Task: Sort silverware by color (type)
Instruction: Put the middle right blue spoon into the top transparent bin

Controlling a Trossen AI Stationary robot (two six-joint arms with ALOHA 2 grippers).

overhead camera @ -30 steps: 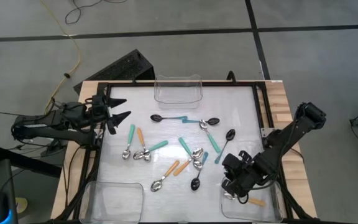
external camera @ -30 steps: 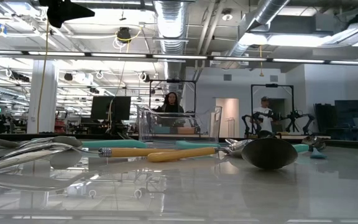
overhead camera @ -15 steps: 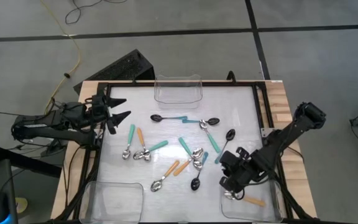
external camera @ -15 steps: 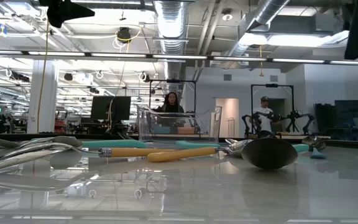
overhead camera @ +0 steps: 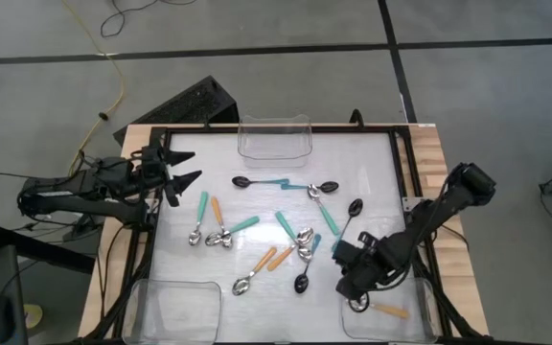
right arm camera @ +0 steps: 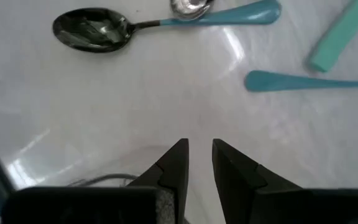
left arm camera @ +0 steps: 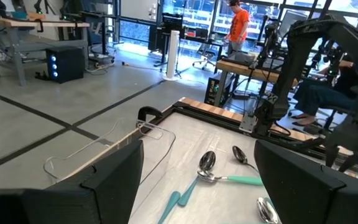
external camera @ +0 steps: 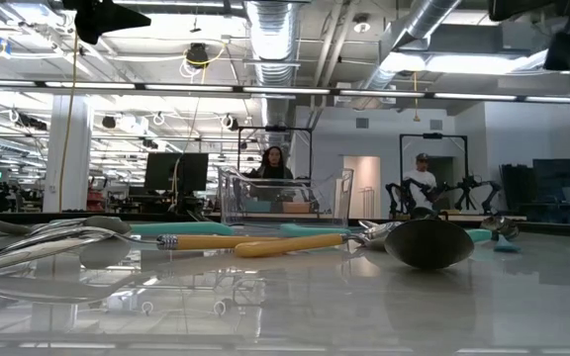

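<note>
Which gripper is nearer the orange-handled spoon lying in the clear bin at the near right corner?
Right. The right gripper hangs at that bin's rim, close beside the orange-handled spoon. The left gripper waits at the table's far-left edge, across the whole spread.

Spoons: teal, orange handles; silver, blk bowls.

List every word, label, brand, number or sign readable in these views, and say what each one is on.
None can be read in any view.
The spoons, the clear bin and both grippers carry no visible print.
The low view shows monitors and a small green light in the room behind, too small to tell whether they bear writing.
The left wrist view shows a person in an orange shirt; no print can be made out on it.
</note>
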